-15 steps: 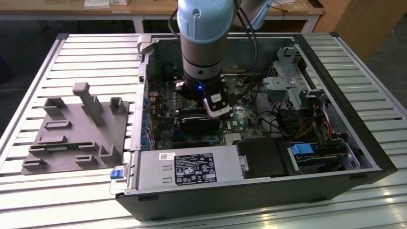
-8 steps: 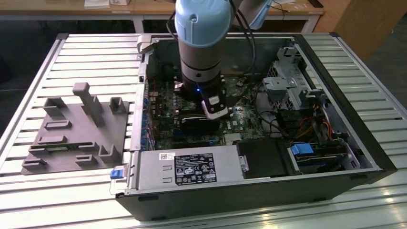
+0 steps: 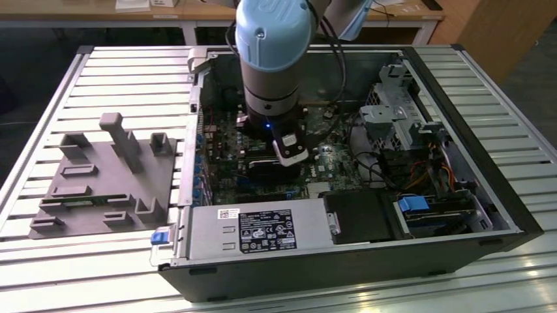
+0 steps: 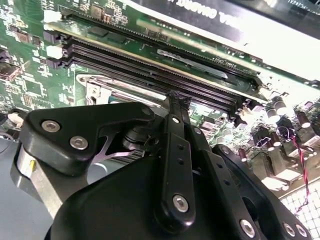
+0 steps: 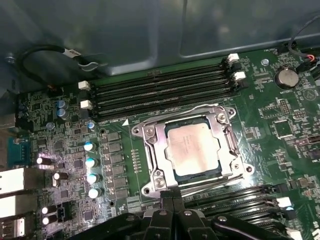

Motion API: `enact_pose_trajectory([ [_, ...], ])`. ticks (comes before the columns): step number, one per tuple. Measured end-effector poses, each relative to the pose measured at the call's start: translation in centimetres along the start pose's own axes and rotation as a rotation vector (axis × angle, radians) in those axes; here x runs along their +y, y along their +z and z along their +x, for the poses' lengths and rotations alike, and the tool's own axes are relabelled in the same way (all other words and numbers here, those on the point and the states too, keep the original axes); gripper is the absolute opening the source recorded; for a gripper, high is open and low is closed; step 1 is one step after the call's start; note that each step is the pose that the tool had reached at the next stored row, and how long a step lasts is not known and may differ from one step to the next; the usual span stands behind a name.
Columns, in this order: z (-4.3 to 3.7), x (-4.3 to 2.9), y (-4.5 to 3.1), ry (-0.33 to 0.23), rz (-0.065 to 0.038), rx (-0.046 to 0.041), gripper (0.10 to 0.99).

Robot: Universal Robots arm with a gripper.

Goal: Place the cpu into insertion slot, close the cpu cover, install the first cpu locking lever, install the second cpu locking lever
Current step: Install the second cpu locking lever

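The open black computer case (image 3: 487, 215) is shown lying on a slatted metal counter (image 3: 104, 78), with the grey and blue robot arm (image 3: 274, 59) reaching down into it over the green motherboard (image 5: 280, 130). In the first wrist view, the small flat square chip with a dull silver-grey metal top, the cpu (image 5: 192, 148), is seen seated in the square socket with a shiny silver rim, the insertion slot (image 5: 150, 152). The thin silver frame plate with a square window, the cpu cover (image 5: 226, 142), is seen lying down over the chip's edges, so the first two steps are judged complete.

The black two-fingered hand (image 5: 172, 197) is seen at the socket's near edge, between it and the long black memory slots (image 5: 160, 90) on that side; its fingertips are brought together with no visible gap, and nothing can be seen held between them. In the second wrist view the same closed tips (image 4: 175, 100) are pressed close to the socket frame.

A thin wire locking lever (image 5: 210, 186) is seen running along the socket edge just beside the fingertips. Whether it is already latched cannot be told. The step in hand is judged to be the installing of a locking lever. Such a move calls for a steady push down and sideways, so that the wire is tucked under its retaining hook without slipping off the tips or scraping the board.
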State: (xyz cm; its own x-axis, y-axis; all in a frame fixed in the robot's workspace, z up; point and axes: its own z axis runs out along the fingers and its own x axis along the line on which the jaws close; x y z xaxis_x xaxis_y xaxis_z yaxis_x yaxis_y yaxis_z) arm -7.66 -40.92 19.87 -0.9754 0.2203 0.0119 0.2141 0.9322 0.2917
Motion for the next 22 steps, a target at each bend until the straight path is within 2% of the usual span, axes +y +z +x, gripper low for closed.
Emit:
enact_pose_trajectory([
  [2,0.12,-0.06,0.04,0.000,-0.009,0.0021,0.106],
  [5,0.20,-0.10,0.05,0.002,-0.035,0.0076,0.106],
  [6,0.22,-0.12,0.06,0.002,-0.041,0.0088,0.106],
  [16,0.08,-0.75,-0.07,0.002,-0.043,0.0093,0.106],
  [22,0.39,-0.91,0.04,0.002,-0.044,0.0096,0.106],
])
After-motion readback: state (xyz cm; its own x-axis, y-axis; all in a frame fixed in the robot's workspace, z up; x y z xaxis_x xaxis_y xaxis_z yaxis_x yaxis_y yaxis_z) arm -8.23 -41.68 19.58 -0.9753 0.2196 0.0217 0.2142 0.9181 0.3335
